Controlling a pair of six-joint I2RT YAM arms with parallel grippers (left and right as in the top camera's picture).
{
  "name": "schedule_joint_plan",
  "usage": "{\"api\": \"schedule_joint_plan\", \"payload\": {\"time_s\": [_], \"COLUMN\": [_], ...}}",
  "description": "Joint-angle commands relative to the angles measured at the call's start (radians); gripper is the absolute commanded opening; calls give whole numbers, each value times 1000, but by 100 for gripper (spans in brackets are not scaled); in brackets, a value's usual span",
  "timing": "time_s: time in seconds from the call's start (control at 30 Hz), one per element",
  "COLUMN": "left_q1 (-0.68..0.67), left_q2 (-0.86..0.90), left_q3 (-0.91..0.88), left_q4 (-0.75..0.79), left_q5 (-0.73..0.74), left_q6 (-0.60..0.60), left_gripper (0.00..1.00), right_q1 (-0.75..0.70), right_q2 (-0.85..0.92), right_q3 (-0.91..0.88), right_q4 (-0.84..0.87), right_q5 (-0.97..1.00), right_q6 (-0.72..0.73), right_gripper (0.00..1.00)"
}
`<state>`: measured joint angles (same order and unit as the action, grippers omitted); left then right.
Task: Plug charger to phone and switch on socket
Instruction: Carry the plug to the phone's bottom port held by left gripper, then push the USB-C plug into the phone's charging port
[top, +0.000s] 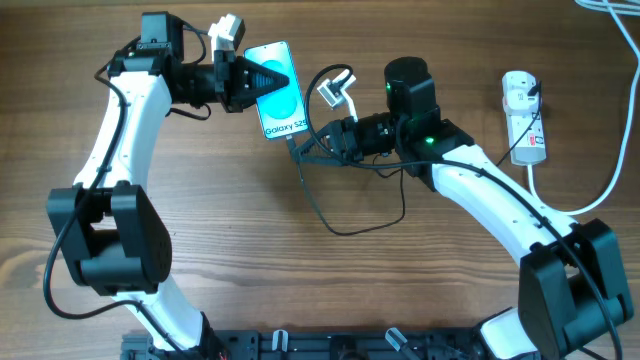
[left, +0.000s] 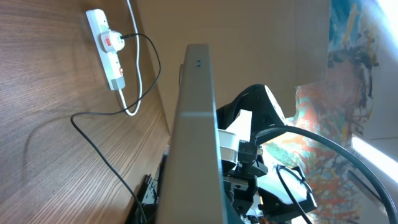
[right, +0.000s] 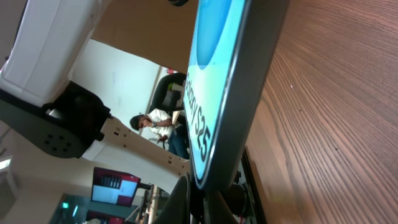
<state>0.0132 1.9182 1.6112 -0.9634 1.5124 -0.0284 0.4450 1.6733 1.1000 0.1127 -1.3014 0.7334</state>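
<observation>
My left gripper (top: 252, 84) is shut on the phone (top: 285, 105) and holds it off the table, teal screen up, white "Galaxy S25" band toward my right arm. In the left wrist view the phone (left: 196, 124) is edge-on. My right gripper (top: 305, 148) is shut on the charger plug tip, pressed at the phone's bottom edge. In the right wrist view its fingers (right: 208, 202) meet the phone (right: 217, 93) there; the plug itself is hidden. The charger cable (top: 340, 230) loops across the table toward the socket (top: 523, 120) at the far right.
The socket's thick white cord (top: 600, 200) curves along the right table edge. The socket (left: 107, 43) and black cable (left: 99, 146) also show in the left wrist view. Both arm bases stand at the front corners of the table.
</observation>
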Motion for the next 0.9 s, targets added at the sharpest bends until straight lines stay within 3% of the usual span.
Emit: {"api": "schedule_joint_plan", "payload": {"time_s": [0.0, 0.6, 0.87], "left_q1": [-5, -37, -55], "left_q2": [-24, -24, -24], "left_q3": [12, 12, 12], "left_q4": [-4, -5, -5], "left_q5": [48, 50, 46], "left_q6": [-2, 21, 24], "left_gripper": [4, 4, 4], "right_q1": [-23, -43, -56], "right_q2": [-22, -22, -21], "right_q3": [2, 2, 2], "right_q4": [6, 145, 287], "right_q5": [40, 79, 105], "right_q6": [0, 106, 193], "right_gripper": [4, 4, 4]}}
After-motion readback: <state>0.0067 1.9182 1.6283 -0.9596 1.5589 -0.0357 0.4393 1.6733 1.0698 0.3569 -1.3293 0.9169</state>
